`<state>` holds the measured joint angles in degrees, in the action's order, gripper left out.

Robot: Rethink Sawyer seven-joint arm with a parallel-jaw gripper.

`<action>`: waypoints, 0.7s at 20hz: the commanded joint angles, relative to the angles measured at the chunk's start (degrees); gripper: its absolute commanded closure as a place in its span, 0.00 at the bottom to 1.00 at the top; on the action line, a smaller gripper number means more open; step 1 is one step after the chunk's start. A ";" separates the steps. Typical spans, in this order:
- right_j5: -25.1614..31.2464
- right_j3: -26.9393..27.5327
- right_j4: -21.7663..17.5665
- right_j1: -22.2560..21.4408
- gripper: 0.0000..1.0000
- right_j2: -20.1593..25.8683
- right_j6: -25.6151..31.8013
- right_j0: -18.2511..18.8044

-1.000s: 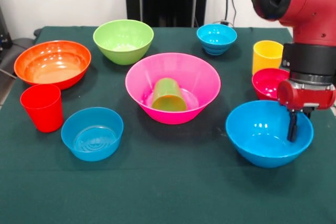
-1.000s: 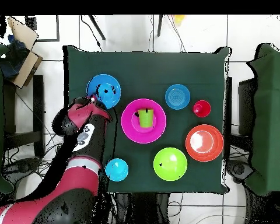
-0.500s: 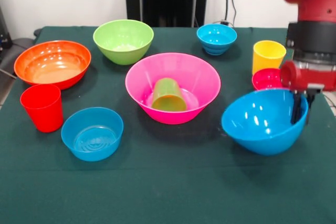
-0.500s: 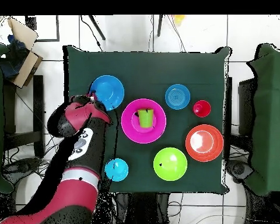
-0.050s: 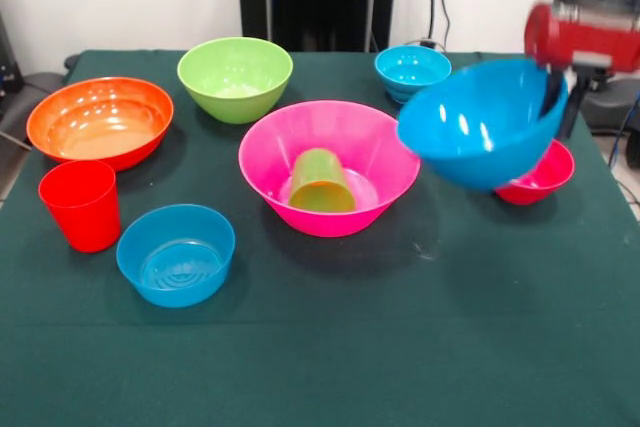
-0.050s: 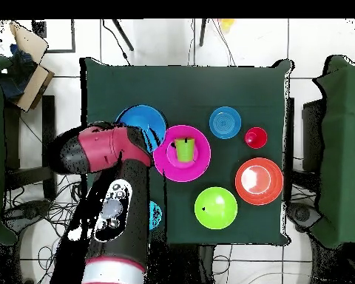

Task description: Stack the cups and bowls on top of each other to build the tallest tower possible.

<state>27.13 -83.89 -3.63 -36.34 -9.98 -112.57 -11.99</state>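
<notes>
Your gripper [image 5: 560, 97] is clamped on the rim of the large blue bowl [image 5: 482, 123], holding it tilted in the air.

From your left in the front view: the orange bowl [image 5: 99, 121] sits at the table [image 5: 320, 367] edge, the red cup [image 5: 80, 204] stands upright just in front of it, and the small translucent blue bowl [image 5: 176, 253] is beside the cup. Next you see the lime green bowl [image 5: 235, 77], then the biggest pink bowl [image 5: 329, 165] with the green cup [image 5: 320, 182] lying tipped inside it. Beyond it sits the cyan bowl [image 5: 408, 71]. The lifted bowl hangs between the pink bowl and the magenta-red bowl [image 5: 541, 176].
</notes>
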 commanded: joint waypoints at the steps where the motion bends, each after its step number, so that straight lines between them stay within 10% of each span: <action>1: 12.14 -4.03 2.15 -10.75 1.00 7.52 3.74 3.19; 8: 16.63 -6.29 4.88 -16.22 1.00 11.90 8.72 9.43; 14: 3.19 -18.40 2.12 -17.76 1.00 20.52 17.88 21.56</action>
<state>34.65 -88.64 0.64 -52.67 -0.46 -112.55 3.49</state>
